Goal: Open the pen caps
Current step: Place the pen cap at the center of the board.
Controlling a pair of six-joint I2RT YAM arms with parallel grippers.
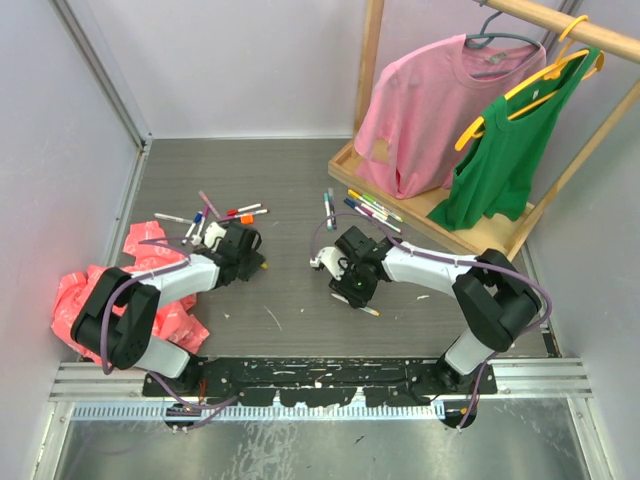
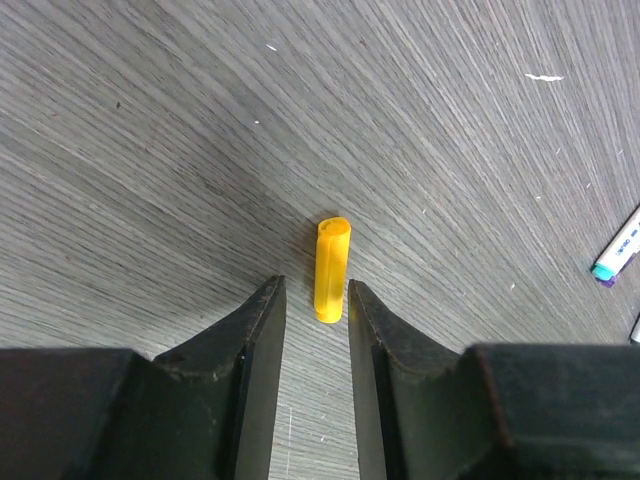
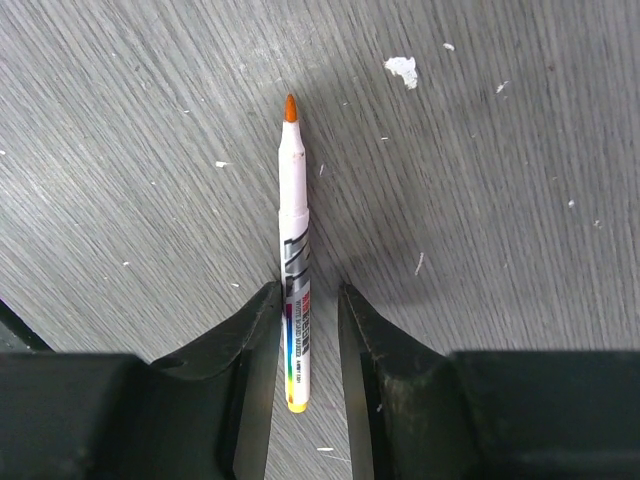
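Two claws sit low over the grey table point(image 2: 150, 120), and each has one small thing between its fingers; the left claw point(image 2: 315, 283) is open only a little, a narrow gap, and the yellow cap point(image 2: 332, 268) lies flat on the table with its near end just inside that gap; bare table shows on one side of the cap, so I think it is not squeezed; the right claw point(image 3: 307, 287) is narrow too, and the pen point(image 3: 293, 200) lies flat between its fingers with its orange tip bare and pointing away; a thin gap shows beside the pen, so it looks loose as well; I think each claw has one half because pulling a cap off takes two hands, one for the cap and one for the pen; the claws are so low, I guess, so that nothing drops far or rolls off; the cap and pen are well apart, so this pen looks done; the other pens point(image 1: 215, 212) lie in a bunch near the left arm, and more pens point(image 1: 365, 205) lie near the wooden rack point(image 1: 372, 60), so there is a lot left to do; the next move needs a claw to open wider and lift clear without knocking the little cap away
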